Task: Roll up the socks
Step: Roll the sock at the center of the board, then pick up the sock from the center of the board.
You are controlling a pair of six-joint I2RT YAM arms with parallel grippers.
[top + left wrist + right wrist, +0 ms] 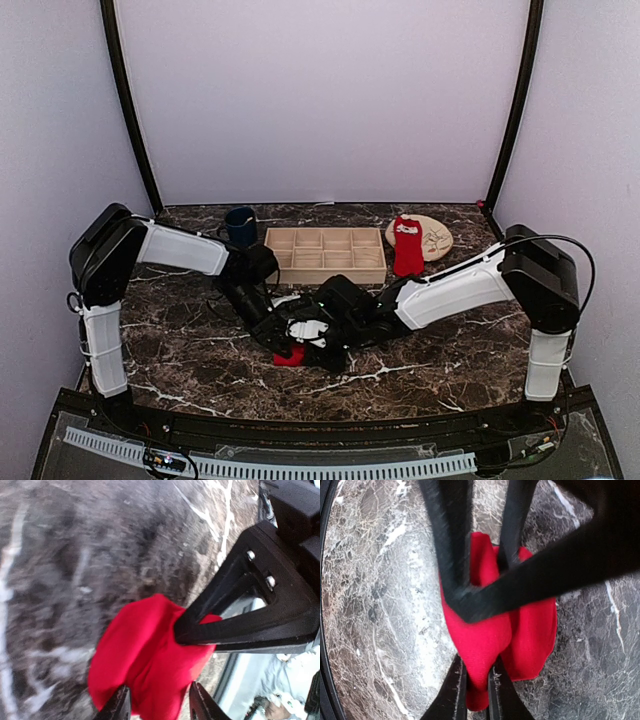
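One red sock lies bunched on the marble near the table's front middle, where both grippers meet over it. My right gripper is shut on a fold of this sock, pinching the cloth between its tips. My left gripper stands open astride the same bundle, with red cloth between its spread fingers. The right gripper's black fingers press into the bundle from the right in the left wrist view. The second sock, red with a white print, lies flat at the back right, its top end on the plate.
A wooden compartment tray stands behind the grippers at the table's middle back. A dark blue mug sits to its left. A round tan plate lies to its right, under the flat sock's end.
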